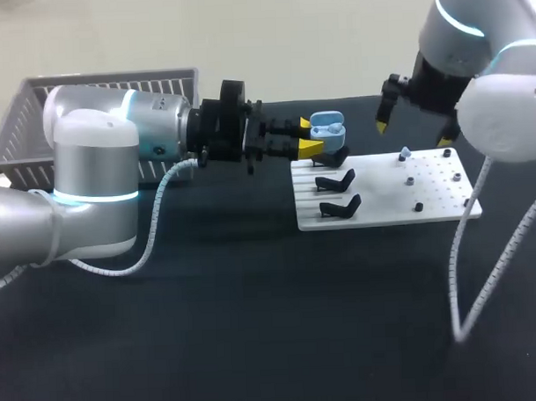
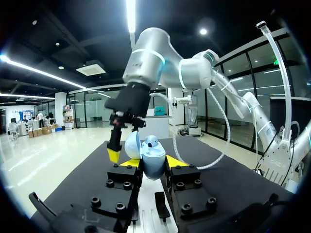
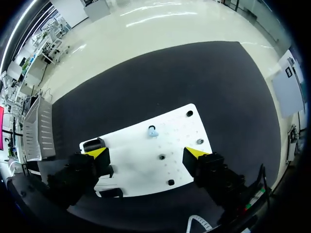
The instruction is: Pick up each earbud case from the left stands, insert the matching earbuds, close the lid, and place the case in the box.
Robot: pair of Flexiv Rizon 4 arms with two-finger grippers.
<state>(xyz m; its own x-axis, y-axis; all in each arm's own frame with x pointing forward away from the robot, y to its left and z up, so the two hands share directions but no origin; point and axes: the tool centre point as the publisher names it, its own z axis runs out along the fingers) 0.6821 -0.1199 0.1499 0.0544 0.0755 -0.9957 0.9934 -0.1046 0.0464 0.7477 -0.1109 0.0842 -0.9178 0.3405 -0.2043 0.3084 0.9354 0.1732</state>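
A black tabletop (image 1: 255, 324) carries a grey slatted basket (image 1: 35, 99), well off the stand side of the white board (image 1: 435, 190). Black stands (image 1: 335, 179) line the board's edge nearest the basket. Over that same edge the left gripper (image 1: 308, 136) holds the pale blue earbud case (image 2: 154, 162) raised above the board, clamped between its fingers by the lower shell with the lid swung open. The right gripper (image 3: 146, 153) hangs above the board's other half, fingers spread wide and carrying nothing. A single blue earbud (image 3: 152, 131) sits on that half of the board, apart from the stands and roughly beneath the open gripper.

The case looks light, rigid and glossy, a rounded plastic shell likely to slip or twist under a loose pinch. The hinge and raised lid appear to be its weak points, so the lower body, where it is held now, seems the right place to grip. The earbud, smaller and lighter, probably calls for a gentle pinch across its body, with care not to flick it off the board.
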